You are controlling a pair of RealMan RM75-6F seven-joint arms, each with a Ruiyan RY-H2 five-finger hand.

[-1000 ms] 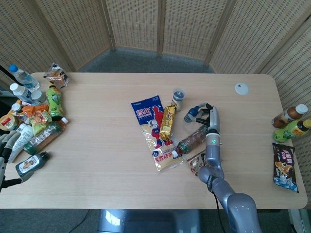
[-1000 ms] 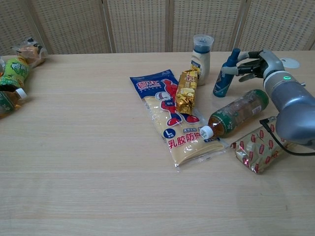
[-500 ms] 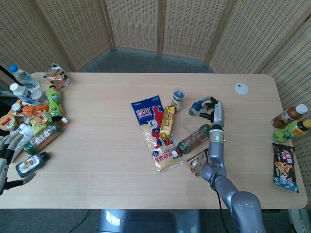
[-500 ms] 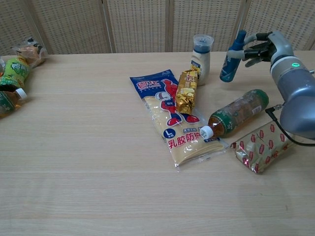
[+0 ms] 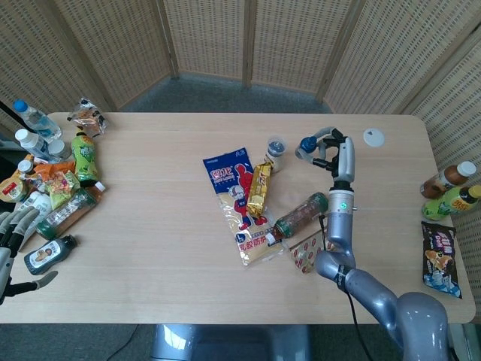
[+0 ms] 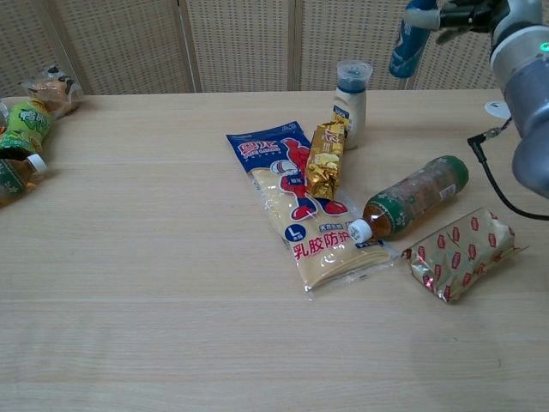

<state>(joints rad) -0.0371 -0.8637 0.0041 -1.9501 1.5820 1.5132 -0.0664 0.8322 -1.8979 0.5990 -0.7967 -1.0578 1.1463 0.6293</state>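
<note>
Blue bottle (image 5: 307, 144) hangs in the air above the table (image 5: 165, 226), gripped by the right hand (image 5: 333, 150), whose fingers curl around its body. In the chest view the same blue bottle (image 6: 409, 34) shows at the top edge of the frame, tilted, with its cap uppermost, and the right hand (image 6: 476, 12) is partly cut off there. It sits clear of the tabletop, above and to the right of a white bottle with a blue cap and a clear cover, which stands upright near the middle of the table.

Just beside the white bottle lies a gold snack packet (image 6: 323, 160), resting partly on a long blue and cream package with a red cartoon figure (image 6: 292, 202). To the right of these, a brown tea bottle (image 6: 413, 197) lies on its side, its white cap touching the corner of the long package. Near it, closer to the front edge, lies a red-patterned foil packet (image 6: 459, 251).

A white disc (image 5: 373, 137) lies near the far right corner. Two bottles (image 5: 449, 190) and a dark snack bag (image 5: 440, 257) sit at the right edge. A heap of bottles and snack bags (image 5: 52, 173) crowds the left edge.

The left hand (image 5: 15, 244) hovers at the lower left, over the table, fingers spread and holding nothing, close to a dark bottle (image 5: 48, 254) lying on its side.
</note>
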